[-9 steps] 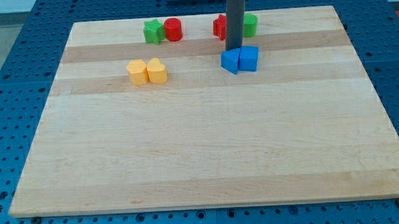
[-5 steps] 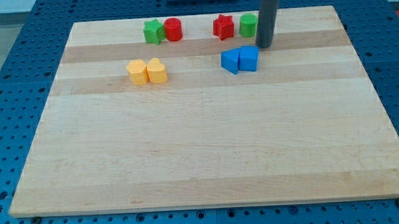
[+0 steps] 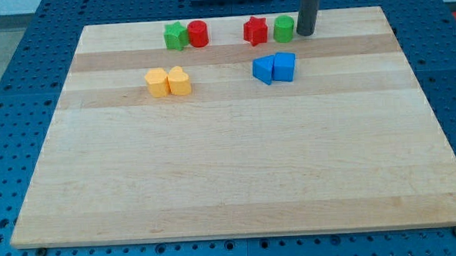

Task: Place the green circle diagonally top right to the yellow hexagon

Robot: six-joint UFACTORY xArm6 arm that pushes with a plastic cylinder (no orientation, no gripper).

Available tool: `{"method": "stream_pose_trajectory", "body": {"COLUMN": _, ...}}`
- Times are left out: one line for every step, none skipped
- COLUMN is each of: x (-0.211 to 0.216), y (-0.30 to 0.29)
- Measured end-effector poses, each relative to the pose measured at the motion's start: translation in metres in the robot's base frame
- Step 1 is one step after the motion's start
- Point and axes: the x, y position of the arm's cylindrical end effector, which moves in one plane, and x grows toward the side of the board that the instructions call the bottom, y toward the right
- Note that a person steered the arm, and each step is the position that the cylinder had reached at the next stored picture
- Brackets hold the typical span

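Note:
The green circle (image 3: 284, 28) sits near the view's top, right of centre, close to a red star (image 3: 254, 30) on its left. My tip (image 3: 306, 33) is just to the right of the green circle, close to it or touching. The yellow hexagon (image 3: 156, 82) lies at the upper left, pressed against another yellow block (image 3: 180, 81) on its right. The green circle is far to the right of and above the yellow hexagon.
A green star (image 3: 175, 36) and a red circle (image 3: 198, 33) sit together at the view's top left of centre. Two blue blocks (image 3: 274, 67) sit together below the green circle. The wooden board (image 3: 237, 158) rests on a blue perforated table.
My tip has moved right and then up, from behind the blue blocks to the right side of the green circle. No block has visibly moved.

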Motion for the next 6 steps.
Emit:
{"method": "stream_pose_trajectory", "body": {"x": 0.0, "y": -0.011}}
{"method": "stream_pose_trajectory", "body": {"x": 0.0, "y": -0.028}}
{"method": "stream_pose_trajectory", "body": {"x": 0.0, "y": -0.042}}
{"method": "stream_pose_trajectory", "body": {"x": 0.0, "y": -0.055}}
{"method": "stream_pose_trajectory", "body": {"x": 0.0, "y": -0.068}}
{"method": "stream_pose_trajectory", "body": {"x": 0.0, "y": -0.082}}
